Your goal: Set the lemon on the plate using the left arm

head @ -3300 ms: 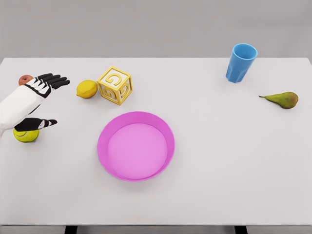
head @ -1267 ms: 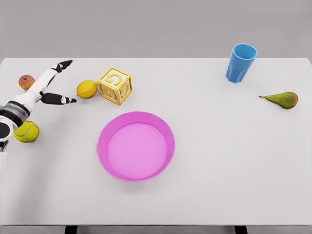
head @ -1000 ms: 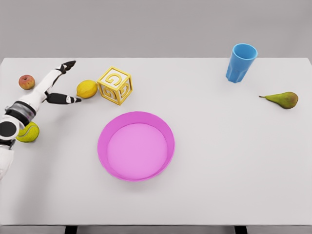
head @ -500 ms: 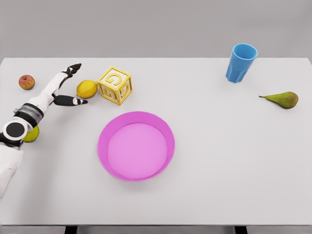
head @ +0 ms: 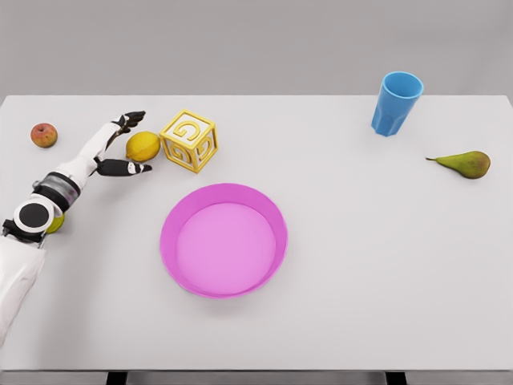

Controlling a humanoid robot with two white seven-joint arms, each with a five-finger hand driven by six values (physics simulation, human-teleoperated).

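Lemon [head: 143,147] sits on the table [head: 361,265] at far left, touching the yellow letter block [head: 188,141] on its right side. Left hand [head: 115,147] is spread around the lemon's left end, fingers [head: 132,119] above it, thumb [head: 128,168] below, nothing gripped. Pink plate [head: 224,240] lies near centre, empty. Apple [head: 44,135] sits at the far left edge; a green ball [head: 54,224] is mostly hidden under the left forearm. Blue cup [head: 396,103] and pear [head: 463,164] are well off to the right.
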